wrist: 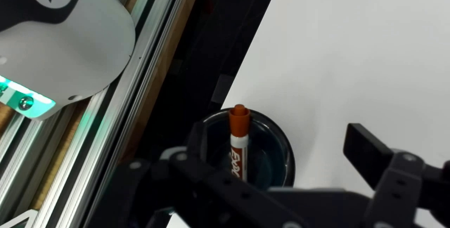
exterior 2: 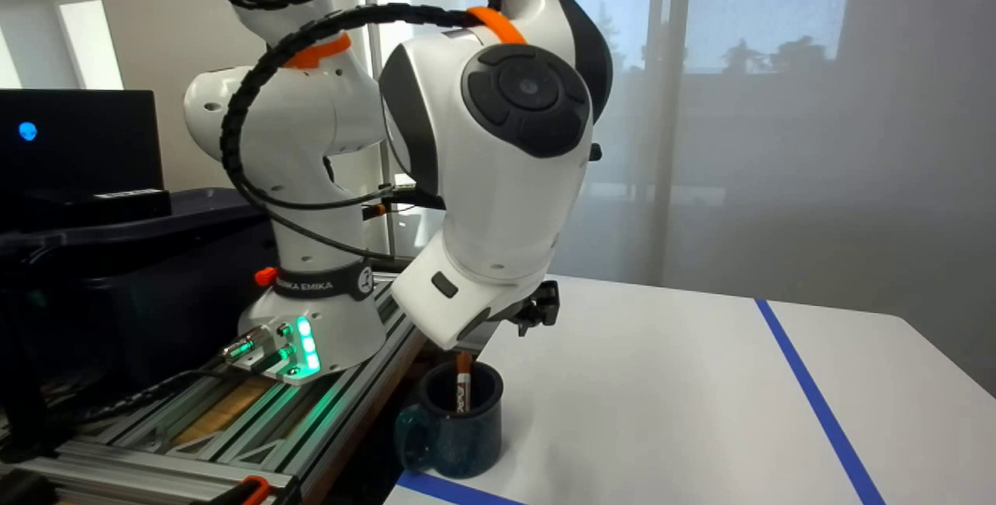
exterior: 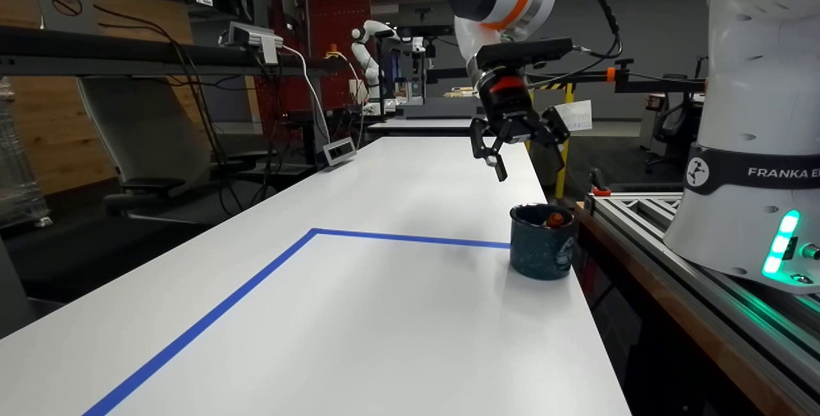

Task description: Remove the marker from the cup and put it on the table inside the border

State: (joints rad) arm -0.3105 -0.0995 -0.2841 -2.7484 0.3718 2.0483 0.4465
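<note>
Marker sits inside the cup (orange cap uppermost); the tool is spread.

Cup wall rings marker; free air above

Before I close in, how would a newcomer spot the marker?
Find the white table, then the dark blue cup at its edge by the robot base. The marker rests inside; its orange cap and partly white barrel set it apart from the cup.
</note>
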